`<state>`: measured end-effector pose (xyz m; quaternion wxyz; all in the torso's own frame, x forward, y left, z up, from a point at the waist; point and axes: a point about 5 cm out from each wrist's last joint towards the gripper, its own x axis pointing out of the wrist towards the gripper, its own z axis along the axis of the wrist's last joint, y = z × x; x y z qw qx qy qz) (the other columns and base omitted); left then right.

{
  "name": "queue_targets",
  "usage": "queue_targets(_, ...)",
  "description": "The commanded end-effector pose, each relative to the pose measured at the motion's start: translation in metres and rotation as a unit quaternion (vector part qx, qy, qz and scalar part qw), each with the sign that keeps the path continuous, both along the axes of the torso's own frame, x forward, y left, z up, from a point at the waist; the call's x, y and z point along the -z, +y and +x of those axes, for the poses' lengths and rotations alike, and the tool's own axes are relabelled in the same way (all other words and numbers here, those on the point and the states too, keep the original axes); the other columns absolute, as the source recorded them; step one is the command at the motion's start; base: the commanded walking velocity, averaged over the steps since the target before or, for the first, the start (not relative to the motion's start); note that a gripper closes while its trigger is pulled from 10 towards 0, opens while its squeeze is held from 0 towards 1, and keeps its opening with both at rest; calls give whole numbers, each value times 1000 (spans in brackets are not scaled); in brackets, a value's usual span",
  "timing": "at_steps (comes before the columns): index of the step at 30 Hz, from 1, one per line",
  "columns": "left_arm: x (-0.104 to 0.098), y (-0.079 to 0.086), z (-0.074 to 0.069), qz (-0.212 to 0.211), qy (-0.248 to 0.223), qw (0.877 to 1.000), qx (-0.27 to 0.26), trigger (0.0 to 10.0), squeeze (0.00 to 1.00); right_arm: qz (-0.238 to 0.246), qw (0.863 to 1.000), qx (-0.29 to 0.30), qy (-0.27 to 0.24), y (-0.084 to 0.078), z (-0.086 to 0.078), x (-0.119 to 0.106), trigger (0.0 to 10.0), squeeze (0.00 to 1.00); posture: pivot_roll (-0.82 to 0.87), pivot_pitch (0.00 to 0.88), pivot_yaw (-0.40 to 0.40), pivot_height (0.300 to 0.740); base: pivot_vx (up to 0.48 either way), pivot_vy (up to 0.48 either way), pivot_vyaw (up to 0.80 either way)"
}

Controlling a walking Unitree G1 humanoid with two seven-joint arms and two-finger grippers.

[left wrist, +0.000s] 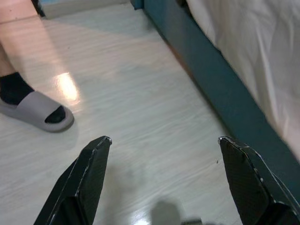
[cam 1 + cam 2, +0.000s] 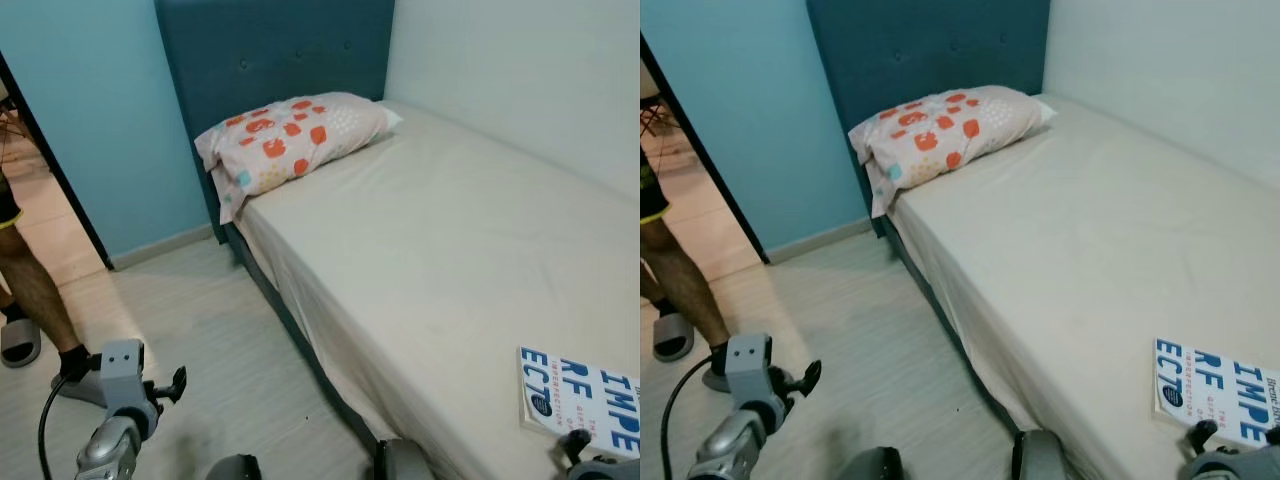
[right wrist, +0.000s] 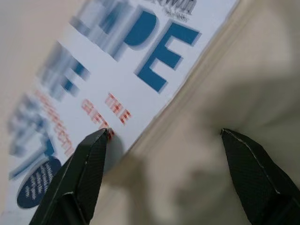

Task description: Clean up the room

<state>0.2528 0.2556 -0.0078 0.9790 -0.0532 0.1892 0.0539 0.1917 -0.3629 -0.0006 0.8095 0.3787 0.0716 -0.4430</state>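
Head views: book [image 2: 578,397] lies flat on bed [image 2: 440,250], near edge. Right wrist: my right claw [image 3: 164,136] spread, one finger over book's edge; step, I judge: approach, then lower and pinch. Left wrist: left claw [image 1: 164,145] spread above floor [image 1: 131,108].

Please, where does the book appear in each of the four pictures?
Left eye: book at the lower right, on the bed.
Right eye: lower right again.
Left wrist: floor and a slipper, no book.
Right wrist: book close up, under the right gripper.
Shared landmark: the cover's blue letters.
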Motion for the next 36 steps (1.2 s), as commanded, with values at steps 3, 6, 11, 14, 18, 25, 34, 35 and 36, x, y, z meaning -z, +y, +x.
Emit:
queue_targets(3, -2, 6, -2, 15, -2, 1000, 11, 10000, 0, 3, 998, -6, -58, 0, 13, -12, 10000, 0, -4, 108, 28, 540, 0, 0, 0)
queue_targets(6, -1, 6, -3, 16, 0, 1000, 14, 10000, 0, 2, 998, -1, -61, -1, 13, -13, 10000, 0, -4, 108, 28, 535, 0, 0, 0)
queue_targets(11, 0, 5, -6, 19, 2, 999, 27, 10000, 0, 25, 996, -16, -81, 7, 22, -12, 10000, 0, 3, 116, 35, 530, 0, 0, 0)
queue_targets(14, 0, 6, -7, 21, 1, 999, 30, 10000, 0, 37, 997, -15, -73, 12, 26, -10, 10000, 0, 10, 121, 34, 530, 0, 0, 0)
queue_targets(18, 0, 8, -8, 23, 0, 999, 31, 10000, 0, 52, 995, -7, -84, 16, 31, -10, 10000, 0, 17, 129, 36, 530, 0, 0, 0)
queue_targets(25, 1, 11, -14, 29, 0, 999, 41, 10000, 0, 89, 990, 3, -111, 19, 45, -16, 10000, 0, 36, 147, 38, 530, 0, 0, 0)
queue_targets(34, -2, 18, -17, 35, -6, 998, 45, 10000, 0, 96, 976, 19, -196, 13, 56, -31, 10000, 0, 54, 164, 41, 530, 0, 0, 0)
queue_targets(35, -4, 18, -15, 36, -10, 998, 45, 10000, 0, 91, 975, 9, -204, 14, 59, -34, 8392, 0, 55, 167, 37, 530, 0, 0, 0)
queue_targets(36, -4, 18, -15, 36, -10, 998, 45, 10000, 0, 91, 975, 9, -204, 14, 59, -34, 8392, 0, 55, 167, 37, 530, 0, 0, 0)
